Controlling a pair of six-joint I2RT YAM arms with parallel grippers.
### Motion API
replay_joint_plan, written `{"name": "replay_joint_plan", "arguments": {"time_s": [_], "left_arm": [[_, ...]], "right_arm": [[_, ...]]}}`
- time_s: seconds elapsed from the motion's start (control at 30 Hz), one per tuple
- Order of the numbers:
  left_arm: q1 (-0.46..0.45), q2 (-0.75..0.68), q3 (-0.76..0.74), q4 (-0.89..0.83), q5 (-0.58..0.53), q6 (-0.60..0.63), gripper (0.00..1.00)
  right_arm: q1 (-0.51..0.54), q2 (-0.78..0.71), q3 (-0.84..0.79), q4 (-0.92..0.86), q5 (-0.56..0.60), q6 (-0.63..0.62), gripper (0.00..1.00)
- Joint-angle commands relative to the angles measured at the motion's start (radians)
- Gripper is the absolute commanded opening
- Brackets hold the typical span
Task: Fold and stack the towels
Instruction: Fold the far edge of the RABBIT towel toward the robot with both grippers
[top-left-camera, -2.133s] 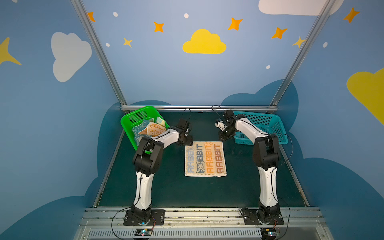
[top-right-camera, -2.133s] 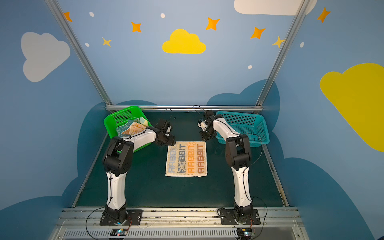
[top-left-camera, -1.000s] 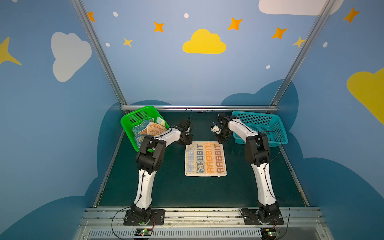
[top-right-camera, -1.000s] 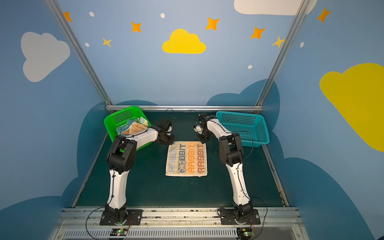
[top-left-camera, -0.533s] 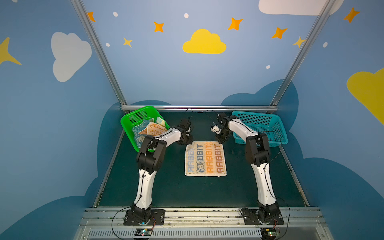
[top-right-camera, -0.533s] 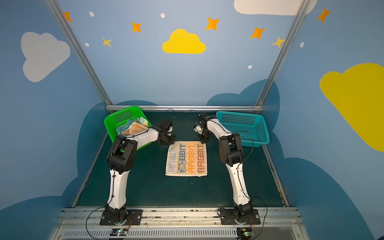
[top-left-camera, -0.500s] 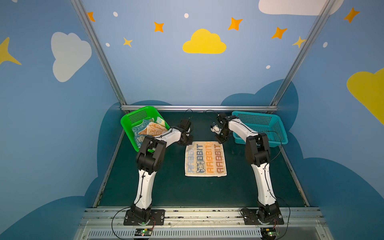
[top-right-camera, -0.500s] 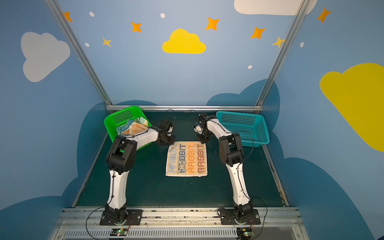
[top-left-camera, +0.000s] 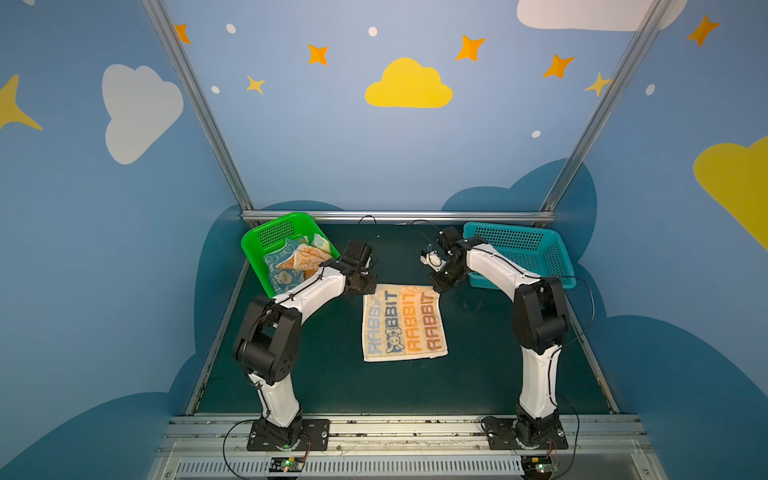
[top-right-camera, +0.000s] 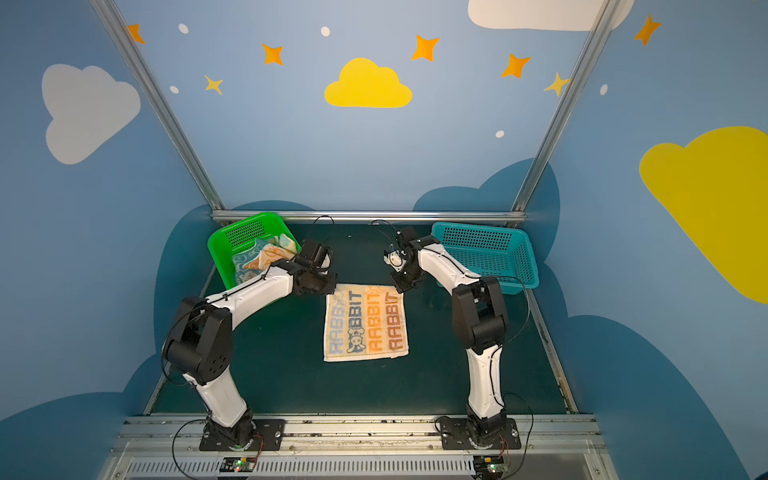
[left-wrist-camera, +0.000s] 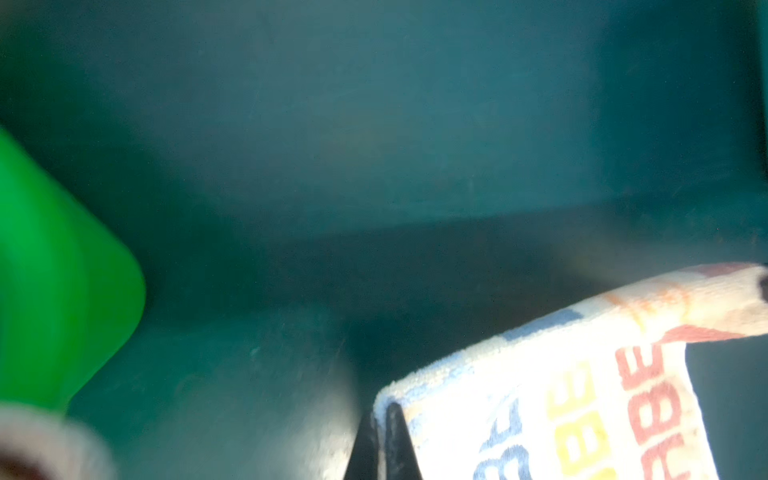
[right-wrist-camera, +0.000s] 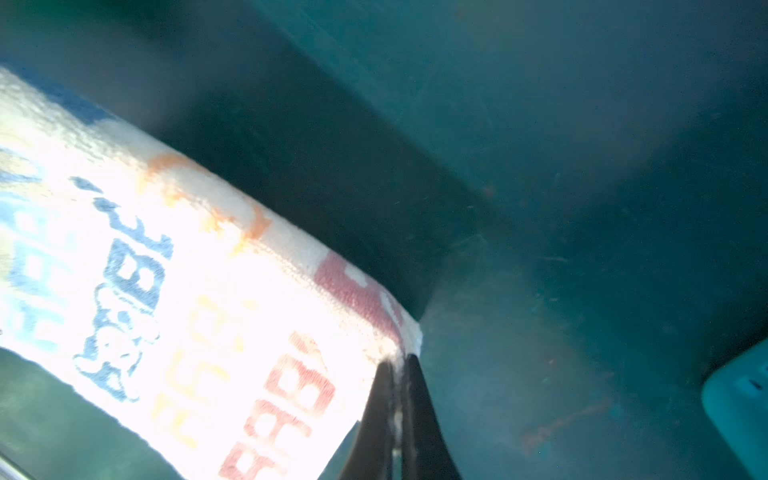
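- RABBIT towel (top-left-camera: 405, 322): pale, lettered cloth held open by its far corners, its far part lifted off the table mat (top-left-camera: 332, 374), at mid-table between the two arms. It has shifted a little left and toward the near side since the earlier top views.
- Left gripper (top-left-camera: 365, 292): sits at the towel's far left corner. The change here is that the jaws, slightly apart a second ago, are now closed on that corner. In the left wrist view the dark tips (left-wrist-camera: 380, 415) pinch the terry edge (left-wrist-camera: 561, 395).
- Right gripper (top-left-camera: 436, 289): two seconds ago it was nearer the teal basket (top-left-camera: 519, 230). It now sits at the far right corner with its jaws closed on the hem, as the right wrist view shows (right-wrist-camera: 397, 365).
- Far edge of the towel: it is stretched between the two pinches, and a shadow beneath it in both wrist views suggests it is well off the mat.
- Remaining towels (top-left-camera: 297, 264): crumpled in the green basket (top-left-camera: 274, 220) and untouched.
- Teal basket: no cloth is visible in it.
- Task standing: both far corners are secured, so the first fold is ready to begin. It likely means carrying the far edge toward the near hem. No towel is folded or stacked yet.
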Motion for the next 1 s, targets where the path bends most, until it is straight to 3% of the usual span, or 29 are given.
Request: {"name": "replay_joint_plan", "arguments": {"time_s": [0.0,0.23,0.57,0.97], "left_arm": [[0.004,-0.029,-0.032,0.006,-0.068,0.014,0.04],[0.025,0.001,-0.014,0.092,-0.083,0.057,0.04],[0.025,0.046,0.03,0.149,-0.059,0.13,0.04],[0.027,-0.092,-0.103,0.195,0.001,0.112,0.04]], "right_arm": [[0.011,-0.046,-0.058,0.077,-0.028,0.078,0.0],[0.008,-0.034,-0.082,0.183,-0.015,0.064,0.0],[-0.023,-0.025,-0.011,0.198,-0.015,-0.024,0.0],[-0.027,-0.131,-0.169,0.224,-0.08,-0.024,0.0]]}}
